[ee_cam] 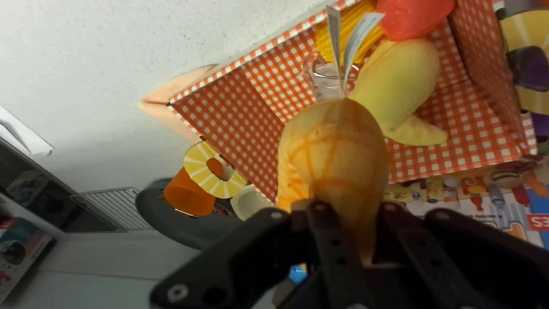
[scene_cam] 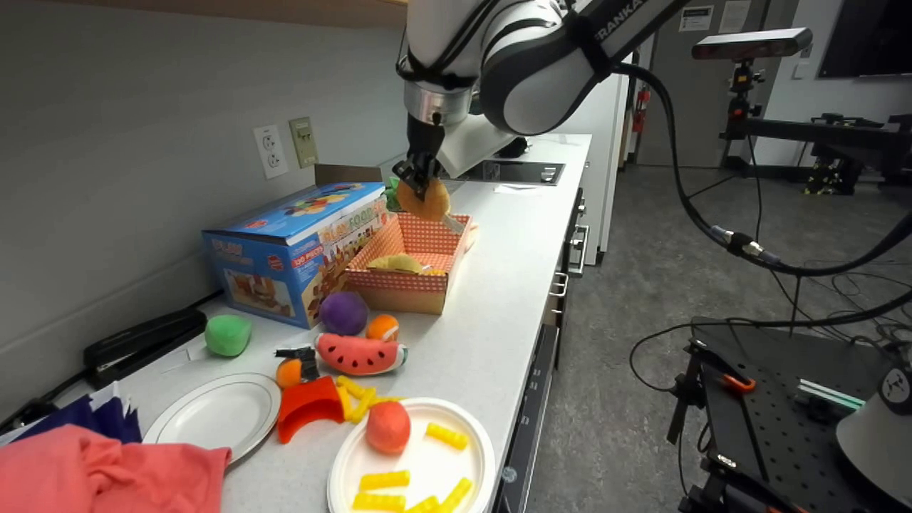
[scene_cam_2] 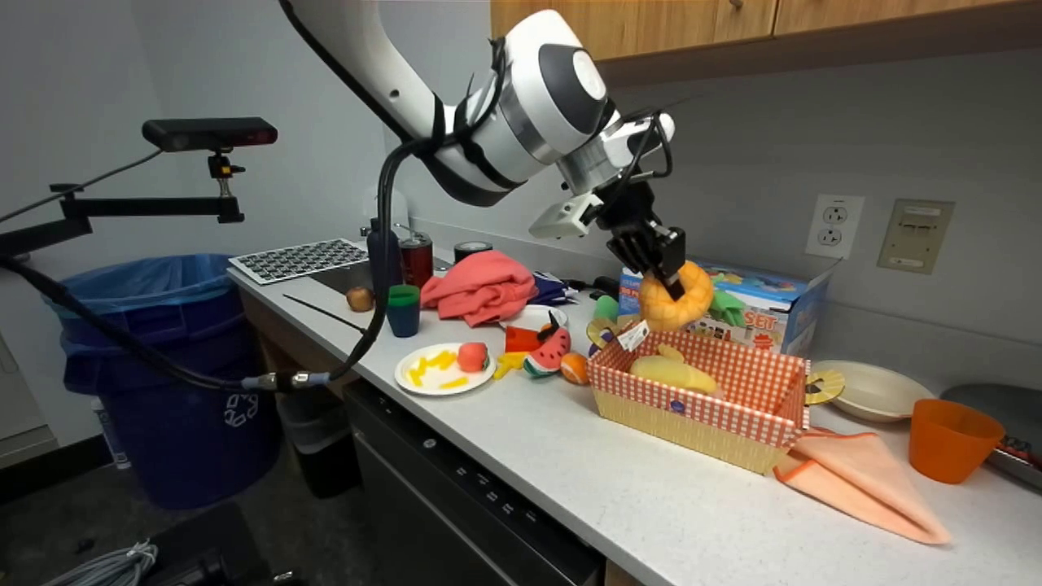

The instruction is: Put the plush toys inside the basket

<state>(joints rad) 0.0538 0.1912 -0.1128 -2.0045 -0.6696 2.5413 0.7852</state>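
My gripper [scene_cam: 422,191] is shut on a yellow-orange plush [scene_cam: 433,205] with criss-cross lines, green leaves and a white tag. In an exterior view, the gripper [scene_cam_2: 674,285] holds this plush [scene_cam_2: 690,299] just above the red-checked basket [scene_cam_2: 692,423]. In the wrist view the plush [ee_cam: 339,141] hangs over the basket's opening, its lower part between the fingers [ee_cam: 354,210]. A yellow banana-like plush [ee_cam: 396,81] lies in the basket beside a ribbed yellow item and a red item [ee_cam: 414,17]. A watermelon plush [scene_cam: 360,354], purple ball [scene_cam: 343,313], orange [scene_cam: 383,328] and green plush [scene_cam: 228,335] lie outside it.
A blue play-food box [scene_cam: 285,249] stands against the basket's wall side. A white plate [scene_cam: 456,399] holds yellow sticks and a red round item. A peach napkin [scene_cam_2: 863,480], orange cup [scene_cam_2: 952,439] and cream bowl [scene_cam_2: 879,391] are near the basket. The counter's front edge runs alongside.
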